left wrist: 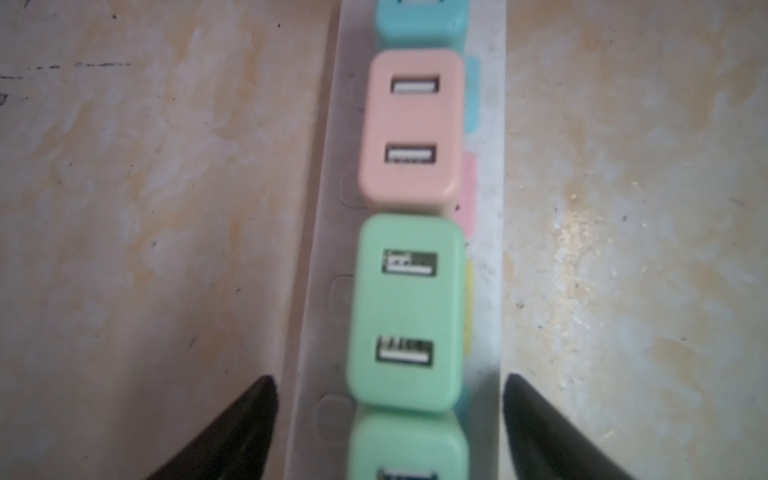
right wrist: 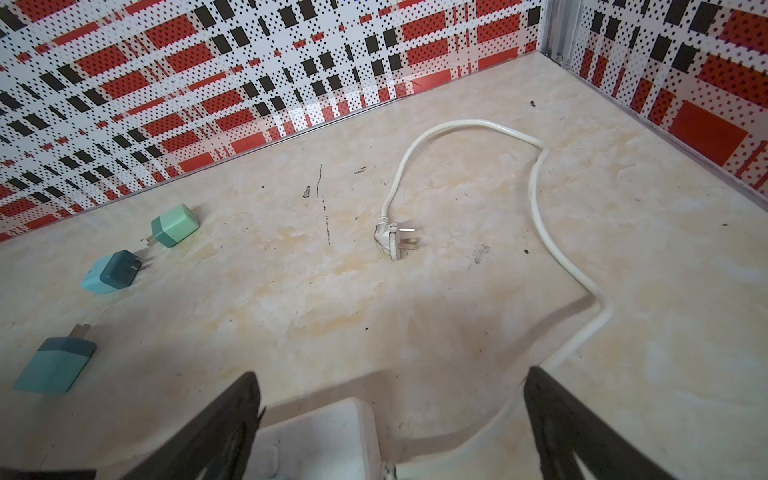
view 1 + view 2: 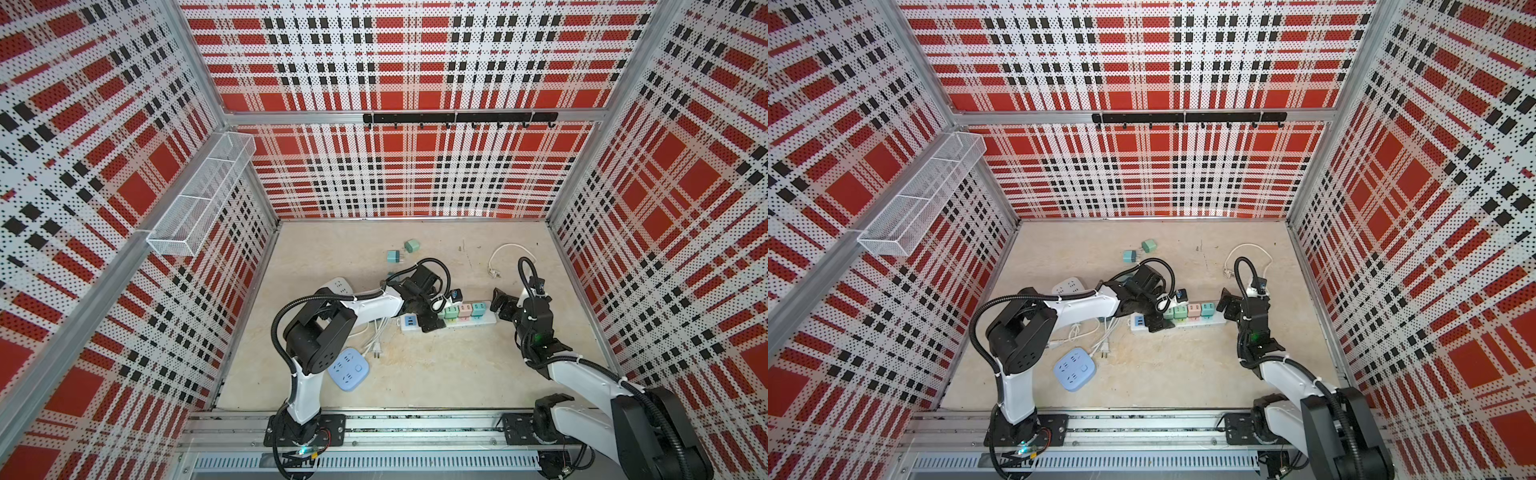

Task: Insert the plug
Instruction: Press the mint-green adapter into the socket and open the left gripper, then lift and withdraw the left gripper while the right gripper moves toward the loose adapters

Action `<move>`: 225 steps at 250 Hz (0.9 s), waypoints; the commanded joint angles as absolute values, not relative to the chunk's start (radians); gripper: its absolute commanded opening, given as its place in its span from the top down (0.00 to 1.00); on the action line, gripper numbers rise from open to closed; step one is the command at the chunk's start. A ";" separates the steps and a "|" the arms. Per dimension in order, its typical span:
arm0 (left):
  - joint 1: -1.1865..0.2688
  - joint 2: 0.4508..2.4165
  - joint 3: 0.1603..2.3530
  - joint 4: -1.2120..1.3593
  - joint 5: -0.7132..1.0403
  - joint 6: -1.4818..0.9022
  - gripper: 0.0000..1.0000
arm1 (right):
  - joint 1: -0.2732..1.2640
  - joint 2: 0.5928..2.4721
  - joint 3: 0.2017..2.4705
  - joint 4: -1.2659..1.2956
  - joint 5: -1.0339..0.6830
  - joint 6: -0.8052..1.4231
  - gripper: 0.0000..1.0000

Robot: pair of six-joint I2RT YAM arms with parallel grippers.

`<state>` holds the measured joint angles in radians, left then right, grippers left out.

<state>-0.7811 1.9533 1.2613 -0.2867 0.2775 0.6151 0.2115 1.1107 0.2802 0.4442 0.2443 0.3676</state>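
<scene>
A white power strip lies across the middle of the table. A row of plugs stands in it: two green, one pink and one teal. My left gripper hangs open over the strip's left part. Its fingers straddle the strip on either side of the nearest green plug without touching it. My right gripper is open at the strip's right end, holding nothing.
Loose green and teal plugs lie towards the back. The strip's white cable and plug curl at the back right. A blue round socket block, a white one and cables lie by the left arm.
</scene>
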 commanded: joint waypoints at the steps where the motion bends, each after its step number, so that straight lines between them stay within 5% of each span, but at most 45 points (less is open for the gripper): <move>1: -0.783 1.917 1.260 -0.311 0.261 0.610 0.01 | 0.208 1.107 0.291 0.485 0.242 0.367 0.00; 119: -0.857 1.428 0.965 -0.049 -0.053 0.392 0.01 | 0.208 1.083 0.289 0.469 0.266 0.379 0.00; 163: -0.715 1.141 0.742 0.158 -0.132 0.010 0.01 | 0.209 1.088 0.327 0.369 0.361 0.461 0.00; 198: -0.548 0.963 0.604 0.176 -0.007 -0.179 0.01 | 0.210 1.066 0.350 0.286 0.487 0.572 0.00; 225: -0.515 0.896 0.535 0.173 -0.128 -0.280 0.00 | 0.210 1.018 0.349 0.217 0.607 0.670 0.00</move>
<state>-0.5369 0.9455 0.6006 0.1291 -0.0525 -0.0570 0.2115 1.0740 0.3248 0.2985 0.4385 0.5312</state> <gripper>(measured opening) 0.994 0.996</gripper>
